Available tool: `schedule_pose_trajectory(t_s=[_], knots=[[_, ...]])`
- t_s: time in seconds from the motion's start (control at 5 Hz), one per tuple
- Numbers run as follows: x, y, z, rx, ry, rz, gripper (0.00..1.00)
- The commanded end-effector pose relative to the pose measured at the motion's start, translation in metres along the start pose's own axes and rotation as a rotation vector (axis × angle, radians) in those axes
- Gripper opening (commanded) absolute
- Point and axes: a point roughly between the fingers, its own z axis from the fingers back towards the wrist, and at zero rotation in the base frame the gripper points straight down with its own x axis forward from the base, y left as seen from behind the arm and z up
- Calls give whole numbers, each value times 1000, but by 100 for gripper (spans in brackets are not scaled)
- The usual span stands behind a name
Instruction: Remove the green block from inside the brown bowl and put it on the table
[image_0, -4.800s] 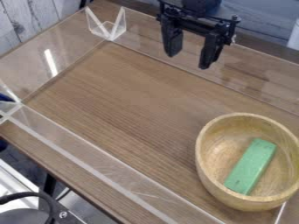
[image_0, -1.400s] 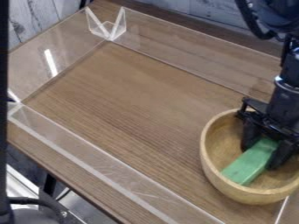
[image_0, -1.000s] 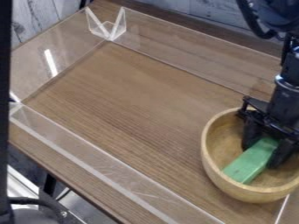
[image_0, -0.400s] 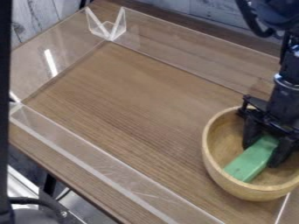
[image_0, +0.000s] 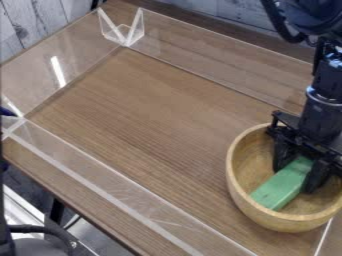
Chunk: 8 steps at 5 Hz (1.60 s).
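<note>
The green block (image_0: 281, 187) lies tilted inside the brown bowl (image_0: 237, 193) at the table's (image_0: 147, 110) near right corner. My gripper (image_0: 299, 168) points down into the bowl from above. Its black fingers (image_0: 279, 158) stand on either side of the block's far end, shut on it. The block's near end rests low in the bowl, and its far end is partly hidden by the fingers.
Low clear acrylic walls (image_0: 80, 165) run along the table's edges. A clear bracket (image_0: 120, 28) stands at the back left corner. The wood-grain surface stretches left of the bowl. The arm rises out of view at the upper right.
Since the earliest frame my gripper has come from the back of the table down into the bowl and closed on the block. Over the last second it has hardly moved.
</note>
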Motion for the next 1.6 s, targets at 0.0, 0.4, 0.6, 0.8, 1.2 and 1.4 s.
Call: schedule_pose_trajectory(t_s=[0.0,0.4,0.6,0.8,1.2,1.4], knots=[[2,4,28,-4,-79,-3,0],[-3,9,39,-9,-95,-3,0],[-5,12,43,-11,-100,0,0],[-7,17,48,-12,-105,8,0],[-20,55,81,-4,-165,104,0],[-28,100,85,-9,-171,193,0]])
